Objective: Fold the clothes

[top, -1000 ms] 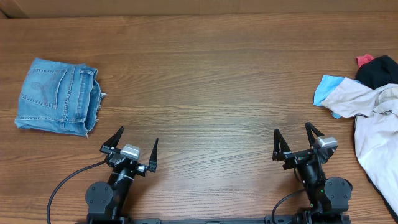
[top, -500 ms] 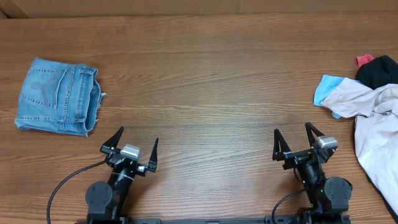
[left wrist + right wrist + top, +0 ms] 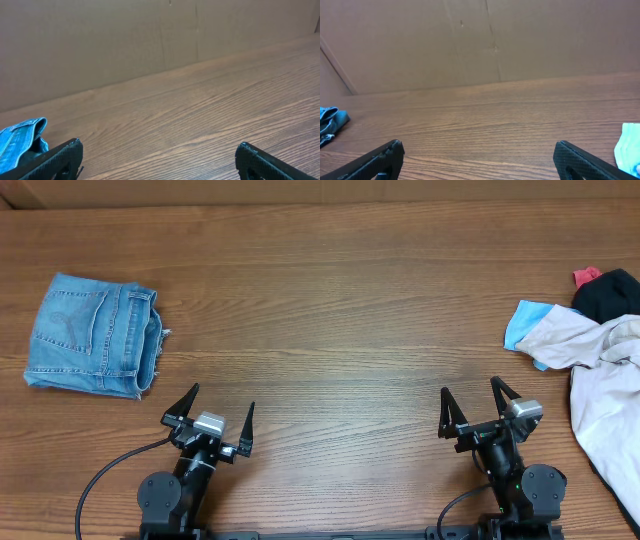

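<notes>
The cream-beige clothes [image 3: 600, 380] lie crumpled in a pile at the table's right edge, partly cut off by the frame. My left gripper [image 3: 222, 397] is open and empty near the front edge, left of centre; the left wrist view shows its jaws [image 3: 159, 145] spread wide over bare wood. My right gripper [image 3: 469, 386] is open and empty near the front edge, a short way left of the pile; the right wrist view shows its jaws [image 3: 479, 144] spread over bare wood. Neither gripper touches any cloth.
Small folded blue denim shorts [image 3: 92, 335] lie at the far left, also showing in the left wrist view [image 3: 20, 142]. A light blue cloth [image 3: 522, 323], a black garment [image 3: 608, 292] and a red scrap [image 3: 584, 275] sit in the right pile. A brown wall [image 3: 480, 40] stands behind the table.
</notes>
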{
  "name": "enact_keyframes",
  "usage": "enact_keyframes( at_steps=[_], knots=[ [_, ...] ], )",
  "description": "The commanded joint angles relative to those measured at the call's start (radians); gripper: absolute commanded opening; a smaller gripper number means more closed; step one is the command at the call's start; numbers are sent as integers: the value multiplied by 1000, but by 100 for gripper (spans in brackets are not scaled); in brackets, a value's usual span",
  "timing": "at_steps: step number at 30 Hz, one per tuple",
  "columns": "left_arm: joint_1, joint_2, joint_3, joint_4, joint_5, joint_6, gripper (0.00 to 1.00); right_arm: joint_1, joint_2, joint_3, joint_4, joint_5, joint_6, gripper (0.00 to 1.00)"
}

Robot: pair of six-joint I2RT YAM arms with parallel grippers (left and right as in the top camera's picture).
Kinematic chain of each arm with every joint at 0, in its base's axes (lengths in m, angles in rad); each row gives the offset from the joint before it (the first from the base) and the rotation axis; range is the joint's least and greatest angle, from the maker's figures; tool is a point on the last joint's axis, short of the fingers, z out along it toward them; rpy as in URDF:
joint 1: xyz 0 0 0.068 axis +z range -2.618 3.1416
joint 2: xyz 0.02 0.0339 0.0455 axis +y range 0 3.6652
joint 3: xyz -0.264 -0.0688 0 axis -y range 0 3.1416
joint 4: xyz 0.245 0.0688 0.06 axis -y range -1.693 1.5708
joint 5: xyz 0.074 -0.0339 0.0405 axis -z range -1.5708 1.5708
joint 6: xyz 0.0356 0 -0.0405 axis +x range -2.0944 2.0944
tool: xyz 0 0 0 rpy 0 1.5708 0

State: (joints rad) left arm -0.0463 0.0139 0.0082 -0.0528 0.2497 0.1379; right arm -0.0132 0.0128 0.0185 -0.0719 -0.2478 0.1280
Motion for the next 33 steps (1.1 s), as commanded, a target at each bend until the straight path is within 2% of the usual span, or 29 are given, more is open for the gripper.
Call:
enact_keyframes(
  at_steps=[1, 12, 17, 24, 27, 29, 31, 33],
  knots=[
    [-6, -10, -3, 1, -6, 11, 100, -2, -8, -6, 4, 0, 3, 100],
    [-6, -10, -3, 2, -3, 11, 100, -2, -8, -6, 4, 46, 3, 100],
    [-6, -10, -3, 7, 77, 11, 100, -2, -8, -6, 2, 39, 4, 100],
    [-6, -10, -3, 13, 223, -167, 100, -2, -6, -6, 37, -115, 13, 100],
    [-6, -10, 13, 56, 223, -228, 100, -2, -6, -4, 151, -162, 163, 100],
    [-6, -10, 62, 77, 221, -222, 100, -2, -6, 12, 198, -163, 220, 100],
    [-6, -3, 169, 70, 212, -143, 100, -2, -5, 59, 225, -164, 224, 100],
    [-6, 48, 310, -1, 144, -71, 100, -2, 13, 141, 223, -139, 197, 100]
  ],
)
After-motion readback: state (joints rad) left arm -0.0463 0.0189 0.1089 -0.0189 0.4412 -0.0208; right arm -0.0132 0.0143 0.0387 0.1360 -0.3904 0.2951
